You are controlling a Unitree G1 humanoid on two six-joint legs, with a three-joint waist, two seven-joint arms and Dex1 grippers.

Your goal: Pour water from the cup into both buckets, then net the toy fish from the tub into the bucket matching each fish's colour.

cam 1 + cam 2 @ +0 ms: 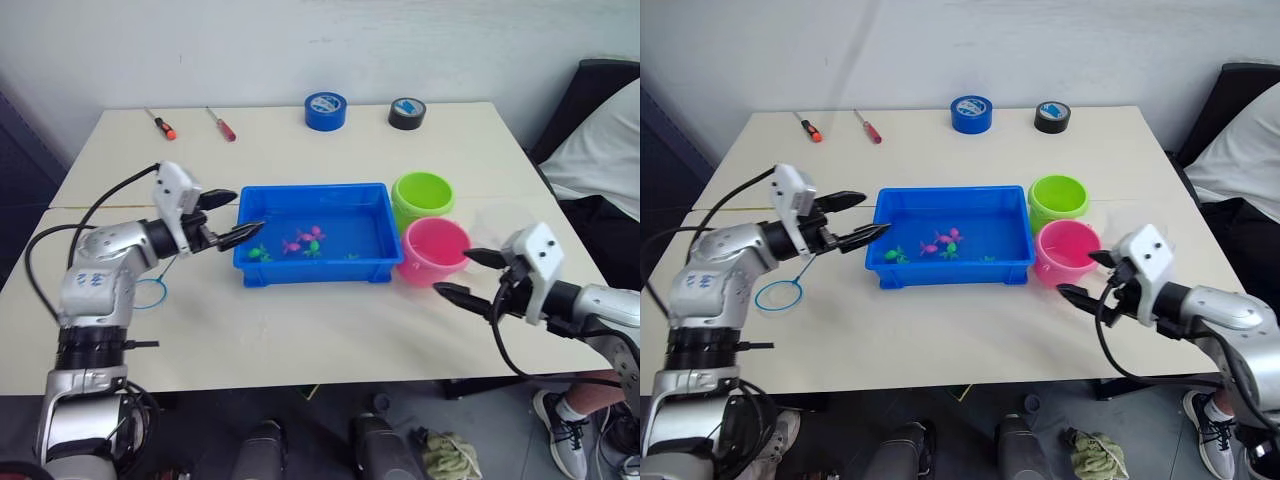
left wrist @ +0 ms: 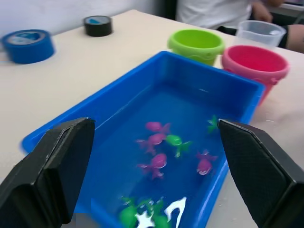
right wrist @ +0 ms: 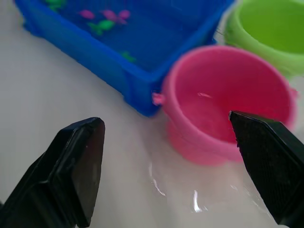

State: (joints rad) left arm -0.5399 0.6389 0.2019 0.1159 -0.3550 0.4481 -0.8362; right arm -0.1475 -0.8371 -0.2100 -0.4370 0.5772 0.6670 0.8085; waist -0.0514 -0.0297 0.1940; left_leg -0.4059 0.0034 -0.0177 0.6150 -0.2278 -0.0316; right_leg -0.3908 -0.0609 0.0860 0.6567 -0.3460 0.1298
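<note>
Right wrist view — right pincer (image 3: 166,166) wide open, seemingly empty.

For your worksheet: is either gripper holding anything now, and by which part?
Nothing is held. The left gripper and right gripper are both open and empty.

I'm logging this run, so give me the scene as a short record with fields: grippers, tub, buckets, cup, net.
left gripper: open, empty, at the tub's left end
right gripper: open, empty, beside the pink bucket
tub: holds water plus pink and green toy fish
buckets: green bucket behind pink bucket, right of tub
cup: standing right of the buckets
net: lying on the table, left of tub
</note>
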